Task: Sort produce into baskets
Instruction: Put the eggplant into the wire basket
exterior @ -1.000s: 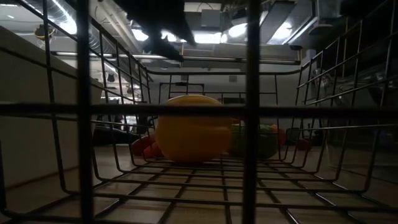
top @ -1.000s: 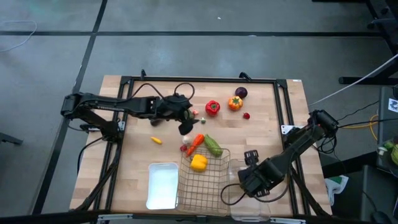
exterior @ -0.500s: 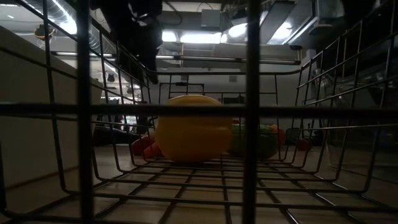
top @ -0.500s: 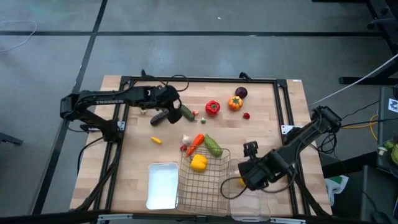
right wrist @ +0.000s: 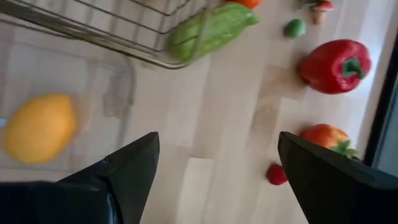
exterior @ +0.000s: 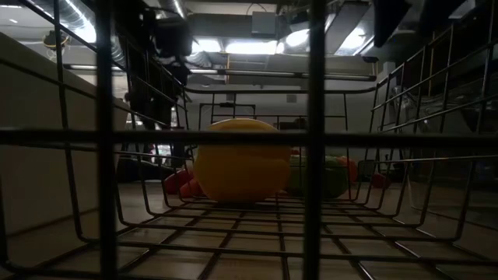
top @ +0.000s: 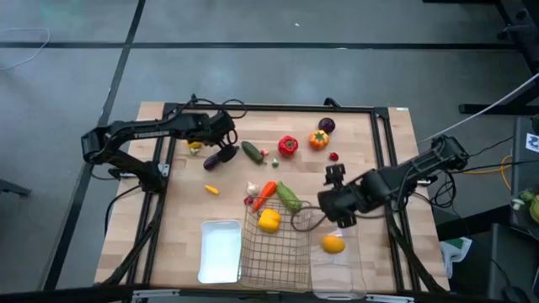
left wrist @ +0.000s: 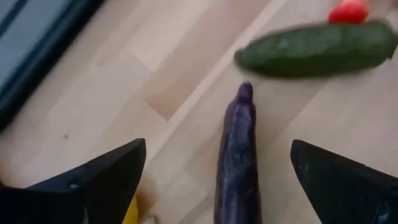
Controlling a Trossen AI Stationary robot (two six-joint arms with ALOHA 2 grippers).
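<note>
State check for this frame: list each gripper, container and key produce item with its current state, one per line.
Left gripper: open, above the eggplant.
Right gripper: open, empty.
Clear bin: holds an orange fruit.
Wire basket: holds a yellow pepper.
White tray: empty.
Eggplant: lying on the table.

We see a light wooden tabletop (top: 354, 135) edged by a black metal frame (top: 278, 108). It stands on a grey floor (top: 253, 50) crossed by dark seams. Off the right side, a white cable (top: 488, 109) runs slantwise, and some cluttered items (top: 526, 206) sit at the far right edge. Looking level across the tabletop, we find bright ceiling lights (exterior: 257, 47) and ducts (exterior: 78, 15) overhead in the room beyond.
</note>
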